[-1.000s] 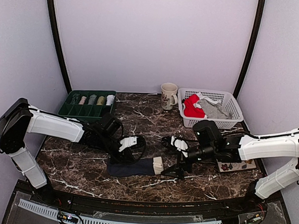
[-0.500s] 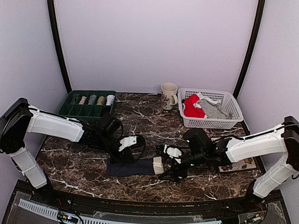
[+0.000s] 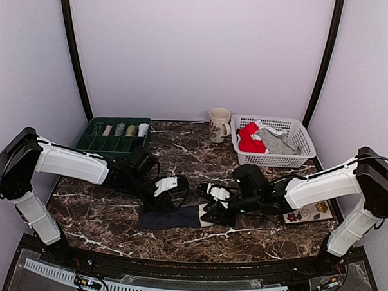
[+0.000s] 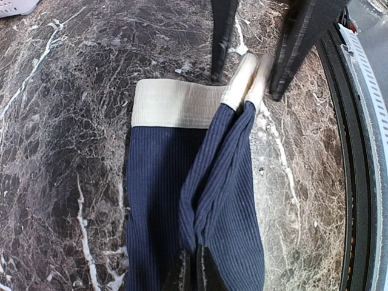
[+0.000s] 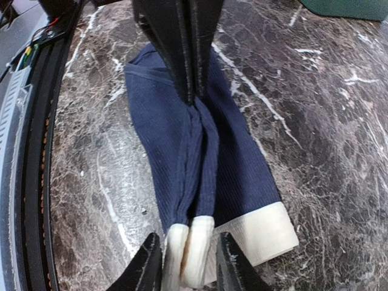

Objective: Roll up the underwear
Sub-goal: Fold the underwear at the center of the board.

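The navy underwear (image 3: 171,217) with a cream waistband (image 5: 267,233) lies flat near the table's front, one long side pinched up into a ridge. My left gripper (image 4: 197,267) is shut on that ridge at the end away from the waistband. At the opposite end, my right gripper (image 5: 189,260) is closing its black fingers around the doubled waistband fold (image 4: 250,79), not yet gripping it. In the top view the two grippers, left (image 3: 156,207) and right (image 3: 208,215), face each other across the garment. Red underwear (image 3: 249,140) and grey underwear (image 3: 278,143) lie in the white basket (image 3: 304,139).
A cream mug (image 3: 218,124) stands left of the basket at the back. A green tray (image 3: 84,142) at the back left holds several rolled items. A small printed card (image 3: 307,215) lies on the marble under the right arm. The table's front rail (image 4: 364,182) runs close beside the garment.
My right gripper has travelled left to the waistband end of the navy underwear and its jaws are closing in from wide open onto the fold. The left gripper has stayed put.
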